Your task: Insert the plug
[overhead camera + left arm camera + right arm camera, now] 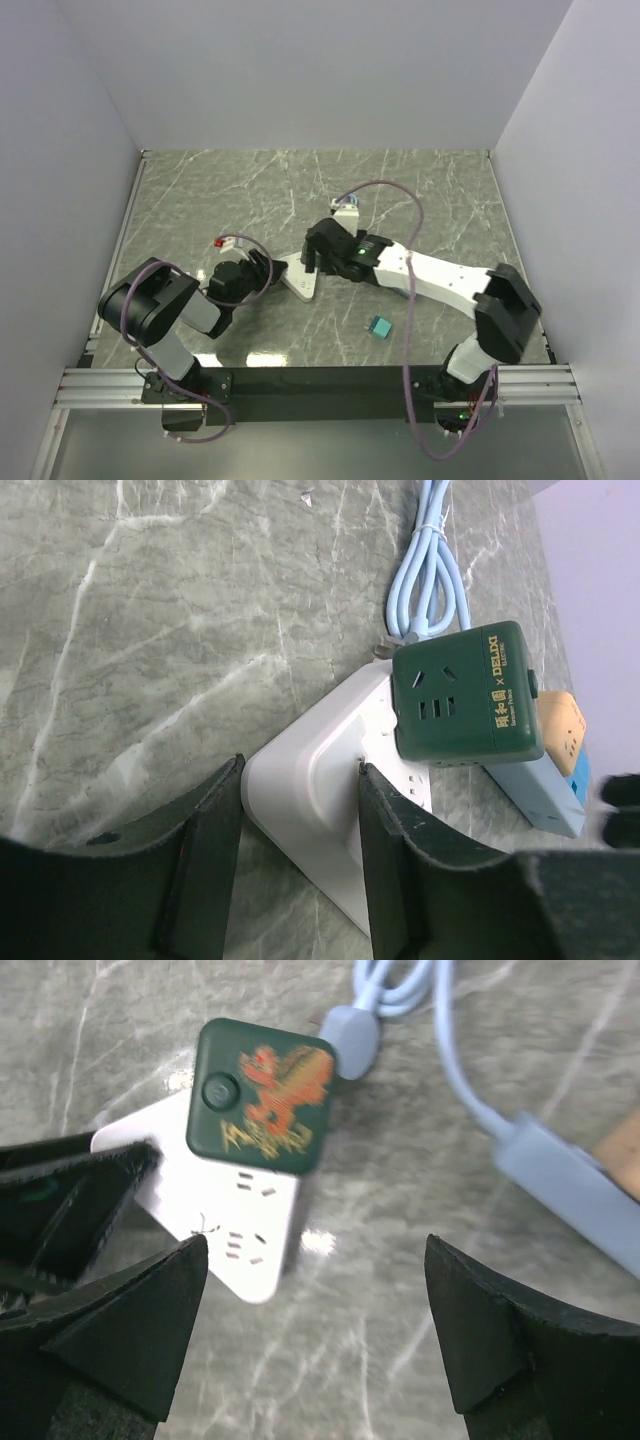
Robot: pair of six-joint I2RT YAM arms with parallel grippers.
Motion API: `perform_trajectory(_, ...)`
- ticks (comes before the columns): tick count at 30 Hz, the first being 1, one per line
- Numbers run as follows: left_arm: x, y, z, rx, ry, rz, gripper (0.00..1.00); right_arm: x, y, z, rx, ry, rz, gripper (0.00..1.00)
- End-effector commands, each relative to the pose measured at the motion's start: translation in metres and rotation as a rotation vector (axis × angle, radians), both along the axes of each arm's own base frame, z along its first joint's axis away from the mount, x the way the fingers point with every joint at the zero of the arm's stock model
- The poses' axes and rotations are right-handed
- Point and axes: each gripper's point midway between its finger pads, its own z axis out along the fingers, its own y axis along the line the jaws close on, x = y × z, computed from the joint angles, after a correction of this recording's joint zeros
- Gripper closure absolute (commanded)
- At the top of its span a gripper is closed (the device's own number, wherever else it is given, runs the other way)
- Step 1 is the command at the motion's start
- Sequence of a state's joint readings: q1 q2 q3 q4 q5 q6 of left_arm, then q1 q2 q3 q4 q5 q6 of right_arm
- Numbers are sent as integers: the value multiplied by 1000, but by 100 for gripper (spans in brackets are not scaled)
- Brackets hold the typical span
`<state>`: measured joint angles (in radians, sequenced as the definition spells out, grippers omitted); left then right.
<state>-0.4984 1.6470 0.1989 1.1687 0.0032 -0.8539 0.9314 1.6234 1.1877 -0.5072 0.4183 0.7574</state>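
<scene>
A white power strip (pixel 298 281) lies on the marble table. A dark green cube plug (pixel 465 695) with a red dragon on top (pixel 265 1095) sits plugged into the strip (pixel 225 1225). My left gripper (pixel 262 268) is shut on the strip's narrow end (pixel 310 810), with one finger on each side (pixel 200 870). My right gripper (pixel 318 255) hovers above the cube and strip with its jaws wide open and empty (pixel 315 1330). A pale blue cable (pixel 430 570) runs away toward the far side.
A pale blue adapter block (pixel 540 795) and an orange piece (pixel 562 725) lie beside the strip. A small teal block (pixel 380 327) lies near the front. A red and white camera sits on my left wrist. The walls stand far off.
</scene>
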Motion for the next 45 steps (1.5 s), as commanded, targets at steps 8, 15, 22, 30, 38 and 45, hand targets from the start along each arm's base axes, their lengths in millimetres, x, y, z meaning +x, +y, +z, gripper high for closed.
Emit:
perform_trajectory(8,-2,17,-7,133,4,17,11,-52,-70,13,-48,37,2,5)
perform_trajectory(15,-10,31,22,137,-73,57,1,-92,-101,9,-50,90,106,4)
perform_trajectory(22,-20,36,39,123,-121,52,1,-117,-118,-29,-95,187,140,3)
perform_trajectory(30,-30,47,51,124,-148,77,1,-128,-122,-60,-119,259,173,2)
perform_trajectory(38,-35,48,61,100,-176,74,0,-124,-126,-70,-159,278,135,2)
perform_trajectory(45,-36,47,62,99,-179,68,1,-128,-118,-87,-108,315,92,2)
